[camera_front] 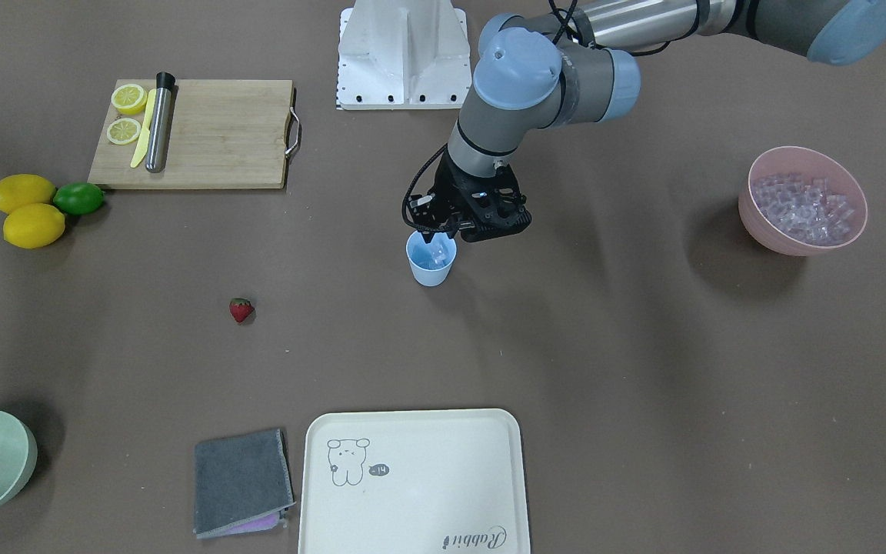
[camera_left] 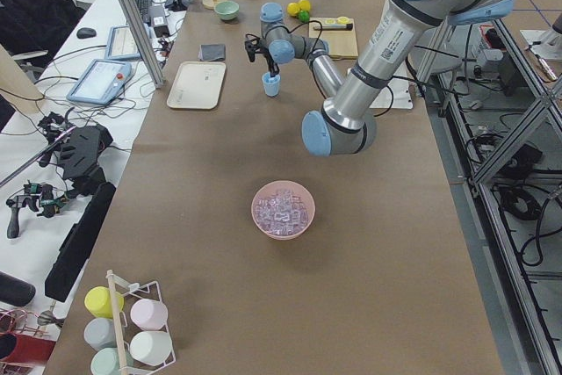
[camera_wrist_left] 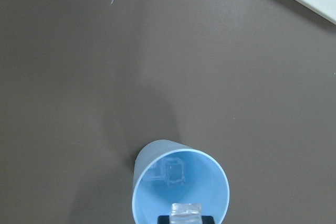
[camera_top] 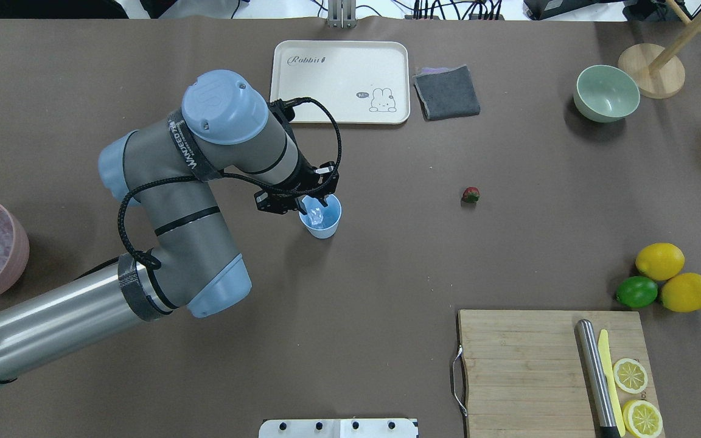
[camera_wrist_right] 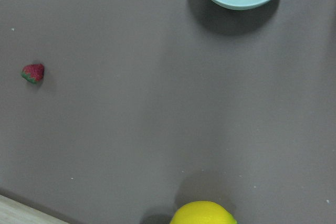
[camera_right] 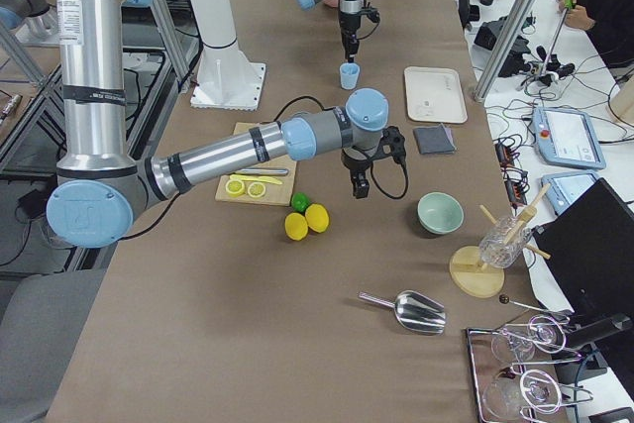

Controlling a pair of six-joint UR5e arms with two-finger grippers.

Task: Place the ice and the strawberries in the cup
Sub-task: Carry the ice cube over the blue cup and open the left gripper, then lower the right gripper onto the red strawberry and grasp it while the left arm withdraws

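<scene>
Your left hand hangs over the upright, mouth-up small light blue plastic cup, pinching a clear glassy ice cube; another piece lies inside. Farther out, the small red strawberry lies on the brown counter, well apart. Right hand: wide open and empty.

**Pastels on a brown table**

The table is plain dull brown. The cup is light blue, the ice clear with a lilac tint, its bowl pink. The strawberry is red with a green top. The tray is cream with a black line-drawn animal; the lemons yellow, the lime green.
</scene>
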